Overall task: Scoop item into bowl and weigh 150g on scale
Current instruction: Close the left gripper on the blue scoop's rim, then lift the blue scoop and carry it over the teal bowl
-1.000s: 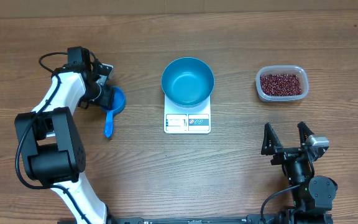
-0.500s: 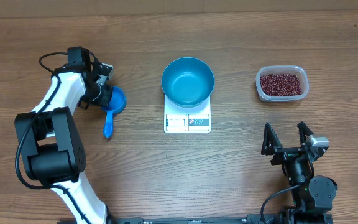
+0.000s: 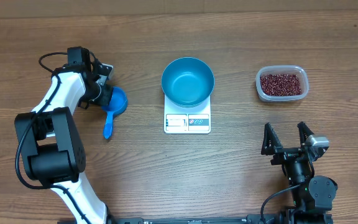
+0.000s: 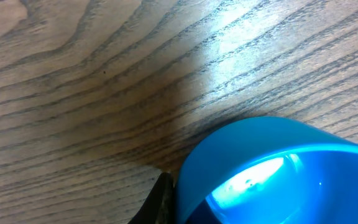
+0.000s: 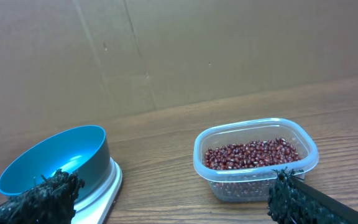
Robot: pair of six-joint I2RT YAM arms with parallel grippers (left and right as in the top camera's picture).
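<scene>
The small blue scoop (image 3: 112, 107) lies at the left of the table, handle toward the front edge. My left gripper (image 3: 106, 93) is shut on the rim of its cup. In the left wrist view one dark finger (image 4: 160, 202) presses against the cup's wall (image 4: 260, 168). The blue bowl (image 3: 188, 81) stands empty on the white scale (image 3: 187, 122) at the centre. The red-brown beans (image 3: 281, 83) fill a clear tub (image 3: 260, 87) at the right. My right gripper (image 3: 286, 138) hangs open near the front edge, short of the tub, with nothing between its fingers (image 5: 58, 186).
The right wrist view shows the bowl (image 5: 51, 158) on the scale (image 5: 107, 183) to the left and the tub of beans (image 5: 253, 155) ahead, with a cardboard wall (image 5: 197, 50) behind the table. Bare wood lies between scale and tub.
My left gripper's jaws have closed on the scoop's cup. The scoop, both arms, the bowl and the tub stay where they were.
</scene>
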